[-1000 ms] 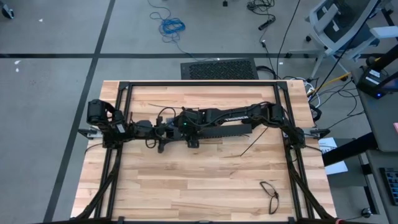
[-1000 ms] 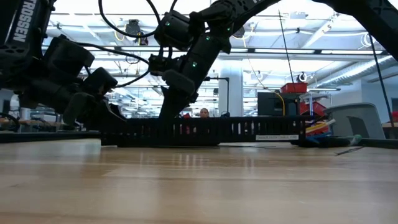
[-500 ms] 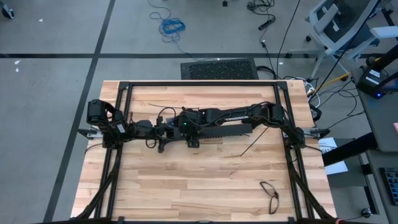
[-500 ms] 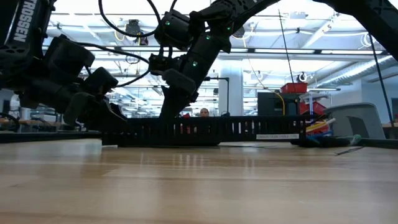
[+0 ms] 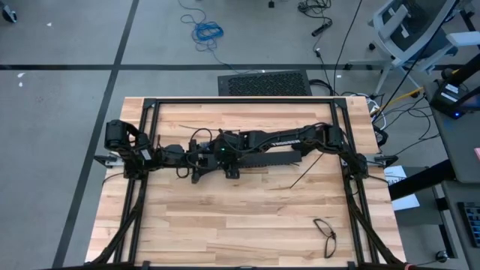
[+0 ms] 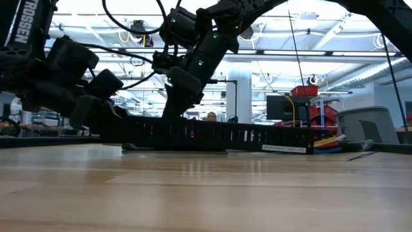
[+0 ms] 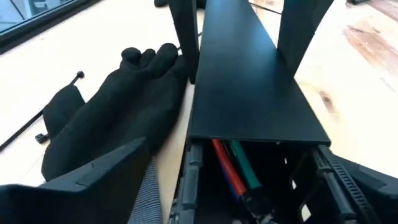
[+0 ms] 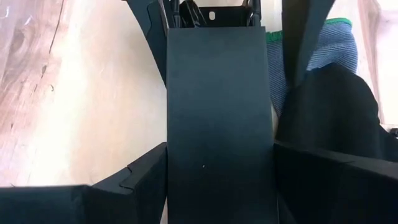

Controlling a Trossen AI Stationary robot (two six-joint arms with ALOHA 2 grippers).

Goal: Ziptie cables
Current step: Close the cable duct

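Note:
A long black slotted bar [image 5: 262, 158] with a flat lid lies across the table's middle. Red and green cables [image 7: 235, 167] run inside it and show at its open left end. More coloured cables [image 6: 327, 138] stick out past its right end. A black cable loop [image 5: 324, 231] lies near the front right corner. My left gripper [image 7: 233, 154] is open, one finger on either side of the bar's left end. My right gripper [image 8: 221, 163] reaches across from the right and is shut on the bar. My right gripper pinches the bar's two long side walls [image 8: 169, 163] between its two fingers, a little in from the bar's left end. The fingers [image 7: 184, 37] slant down from above and lie across the bar. In the low view the bar slopes, its left end higher.
A black glove [image 7: 118, 106] with a blue-grey cuff lies on the wood beside the bar's left end. Thin black zip ties [image 5: 301, 177] lie right of centre, and another [image 7: 37, 127] lies by the glove. The black frame rails [image 5: 240, 100] border the table.
My left gripper has opened around the bar's left end without moving away. The bar lay level in the low view and now slopes, its left end higher than its right. The coloured cables past its right end show more.

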